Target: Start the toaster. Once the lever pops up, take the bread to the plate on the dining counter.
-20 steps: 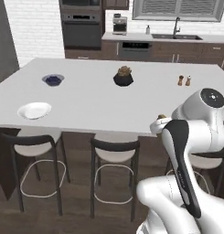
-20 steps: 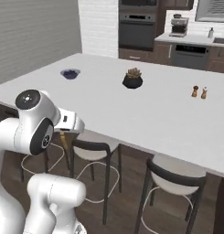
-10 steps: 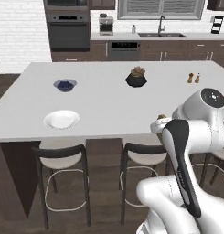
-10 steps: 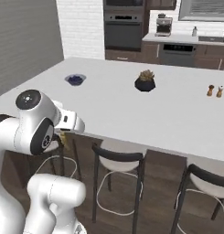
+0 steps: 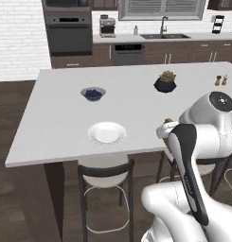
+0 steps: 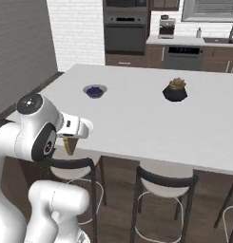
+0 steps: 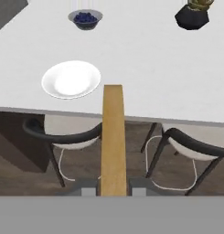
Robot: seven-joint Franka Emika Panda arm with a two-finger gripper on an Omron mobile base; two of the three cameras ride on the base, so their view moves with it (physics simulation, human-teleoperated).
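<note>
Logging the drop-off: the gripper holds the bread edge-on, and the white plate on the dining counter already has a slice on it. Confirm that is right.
Not quite: the hand view shows the plate bare. The gripper does hold the bread edge-on, short of the dining counter.

Arm: rising at the lower left, its white hand reaching toward the near edge of the table (image 6: pixel 137 114).
Bread (image 6: pixel 68 144): hanging edge-down under the hand, a tan sliver showing just off the table's near edge; the jaws themselves are hiding behind the hand.
Bowl (image 6: pixel 94 90): small, blue-filled, sitting on the table's left part.
Plant pot (image 6: pixel 175 90): dark, standing well right of the bowl.
Stools (image 6: pixel 163 185): two standing tucked under the near edge.
Oven (image 6: pixel 125 26): showing on the back wall.
</note>
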